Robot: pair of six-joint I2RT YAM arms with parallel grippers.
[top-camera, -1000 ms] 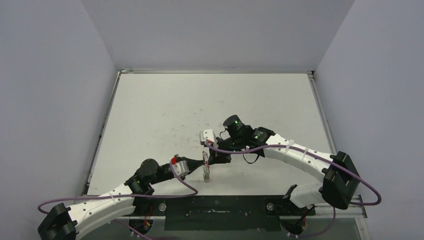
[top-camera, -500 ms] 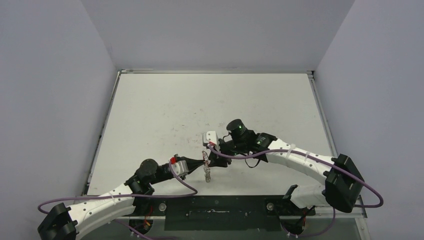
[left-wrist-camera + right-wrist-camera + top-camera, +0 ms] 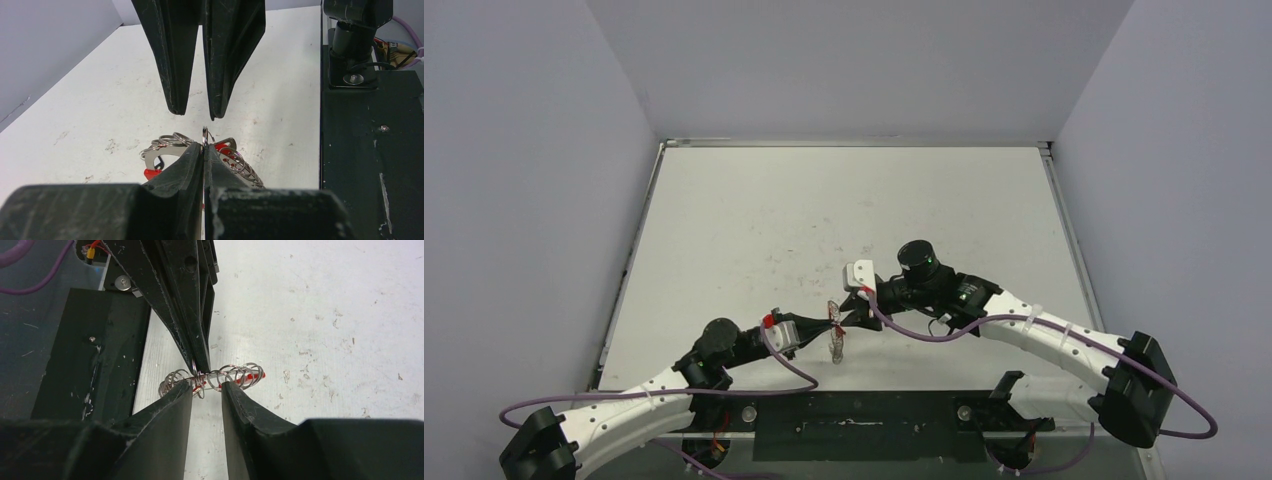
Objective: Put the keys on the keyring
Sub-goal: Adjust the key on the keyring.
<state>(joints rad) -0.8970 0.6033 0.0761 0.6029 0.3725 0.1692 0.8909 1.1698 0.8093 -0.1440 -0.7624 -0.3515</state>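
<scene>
Item: keyring [image 3: 232, 375], flat pale frame with red parts and loops of thin silver wire coiled around it; location: lower centre of the top view, just above the white table [image 3: 754, 220] near its front edge, standing edge-on between the two tools.

Left gripper [image 3: 204, 152]: jaws pressed fully together, the ring's wire pinched at the very tips; frame hangs below and to either side of them.

Right gripper [image 3: 207, 388]: jaws parted by a narrow gap, wire loops seen between their tips; tips facing the left tool's, just beside the ring, one finger to each side of the pinched spot; contact with the wire cannot be told.

Loose keys: none made out in any view.

Step in hand, as judged: re-gripping or presenting at the ring; to do it well, keep the left pinch firm and steady so the frame does not swing; bring the right tips in squarely on the wire, clear of the other loops; close slowly, since the wire is thin and slips easily.

Markings: no brand, label or legible writing visible on ring, arms or table.
</scene>
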